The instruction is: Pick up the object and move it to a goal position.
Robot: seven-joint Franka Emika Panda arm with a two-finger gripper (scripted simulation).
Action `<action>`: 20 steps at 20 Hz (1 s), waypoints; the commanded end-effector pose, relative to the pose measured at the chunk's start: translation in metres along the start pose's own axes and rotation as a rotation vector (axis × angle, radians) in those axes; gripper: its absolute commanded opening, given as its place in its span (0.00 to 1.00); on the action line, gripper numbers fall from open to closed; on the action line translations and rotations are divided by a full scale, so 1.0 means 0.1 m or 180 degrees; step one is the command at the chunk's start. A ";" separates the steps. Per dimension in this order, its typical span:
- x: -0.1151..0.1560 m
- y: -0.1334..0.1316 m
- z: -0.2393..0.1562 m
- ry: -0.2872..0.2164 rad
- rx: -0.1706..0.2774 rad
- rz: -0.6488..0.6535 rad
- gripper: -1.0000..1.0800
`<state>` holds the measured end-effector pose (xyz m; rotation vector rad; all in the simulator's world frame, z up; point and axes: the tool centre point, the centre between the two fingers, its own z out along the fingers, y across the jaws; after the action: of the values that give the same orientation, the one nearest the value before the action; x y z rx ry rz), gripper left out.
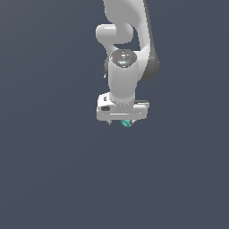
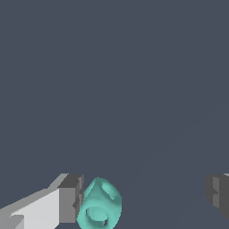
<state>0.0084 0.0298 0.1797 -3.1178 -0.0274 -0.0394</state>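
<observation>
Wrist view: I see the gripper (image 2: 143, 197) with its two fingers well apart, one finger (image 2: 70, 198) beside the object, the other at the far edge of the frame.
Gripper state: spread wide, grasping nothing; the gap is far broader than the object.
Object location: the teal object (image 2: 100, 205) sits between the fingers, hard up against one of them, possibly touching; I cannot tell for sure.
Exterior view: the object (image 1: 126, 123) peeks out just under the white gripper (image 1: 121, 120), which points down.
Handling, my judgement: small, probably light and rigid, with rounded knobs and a hollow in one face; curved sides may slip or twist under the pads.
Where to hold: I would close across its flatter opposite sides, centred, since it lies off-centre in the gap.
Count: one object, one arm, one gripper, two fingers.
Goal marker: none visible.
</observation>
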 end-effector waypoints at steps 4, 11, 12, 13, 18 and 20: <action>-0.02 0.03 0.02 -0.0020 0.0004 0.0016 0.96; -0.10 0.17 0.11 -0.0133 0.0033 0.0095 0.96; -0.10 0.18 0.11 -0.0136 0.0034 0.0095 0.96; -0.10 0.18 0.11 -0.0135 0.0034 0.0093 0.96; -0.12 0.15 0.13 -0.0128 0.0029 0.0133 0.96; -0.14 0.13 0.15 -0.0129 0.0026 0.0176 0.96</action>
<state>-0.0033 0.0153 0.1658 -3.1089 0.0444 0.0241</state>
